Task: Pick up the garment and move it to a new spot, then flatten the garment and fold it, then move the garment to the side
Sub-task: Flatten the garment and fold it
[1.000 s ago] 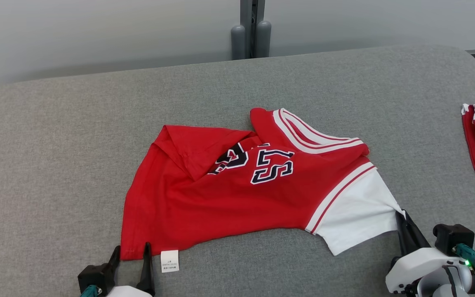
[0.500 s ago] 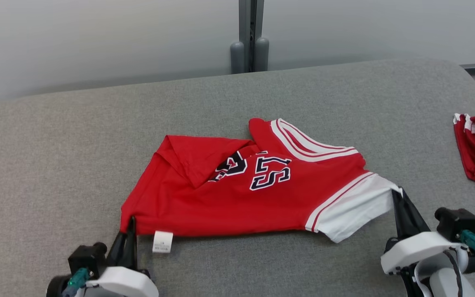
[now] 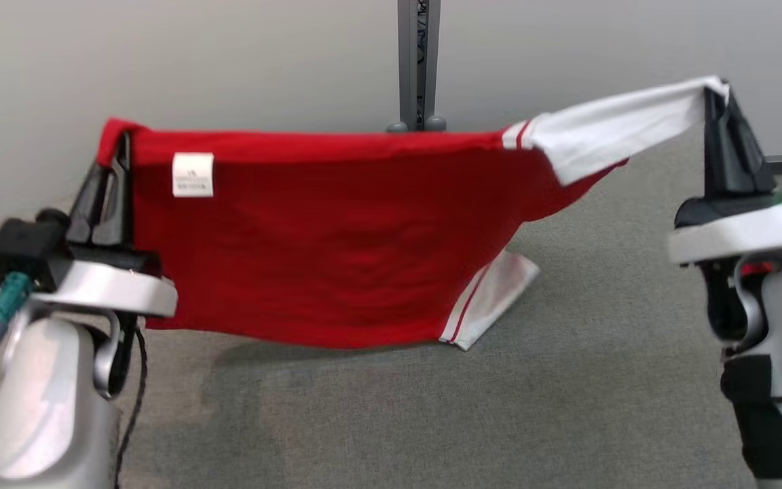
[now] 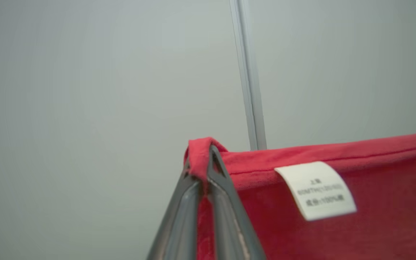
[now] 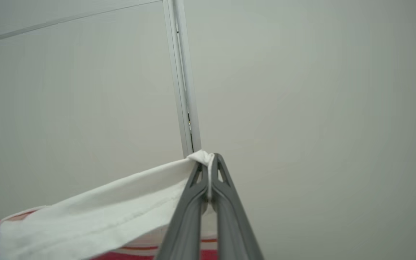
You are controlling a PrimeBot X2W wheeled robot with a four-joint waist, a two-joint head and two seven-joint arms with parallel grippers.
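We see the red garment hanging stretched in the air above the grey padded surface. At left, our left gripper has its jaws pressed together on the red hem corner, beside a white label. At right and higher, our right gripper likewise pinches the white sleeve's tip.

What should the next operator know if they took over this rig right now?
Left gripper: shut on the garment's red hem corner, by the label.
Right gripper: shut on its white sleeve end.
Garment: stretched between them, hanging over the grey surface.
Done: pickup.
To do: set it down at a new spot, flatten, fold, move aside.
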